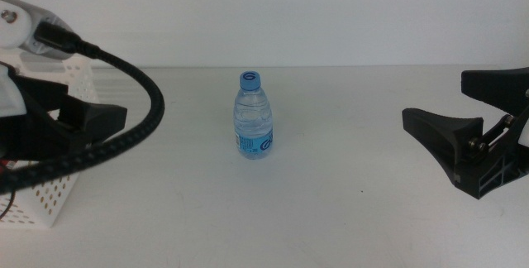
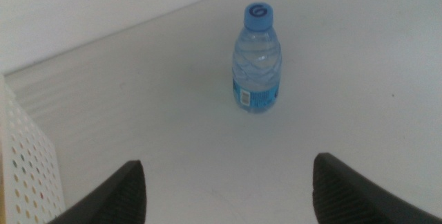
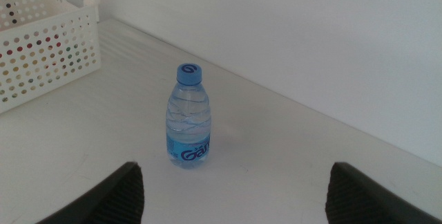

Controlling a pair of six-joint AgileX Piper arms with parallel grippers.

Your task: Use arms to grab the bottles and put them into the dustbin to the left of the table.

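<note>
Backdrop ahead of me: one plain white wall, unmarked, meeting the surface below in a straight seam. Lighting: soft, even, faint shadows only.

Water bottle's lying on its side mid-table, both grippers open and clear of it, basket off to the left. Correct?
Not quite: the water bottle stands upright, blue cap on top, as the middle view shows. The rest holds: it is mid-table, the left gripper and right gripper are open and clear of it, and the basket sits at the left.
</note>
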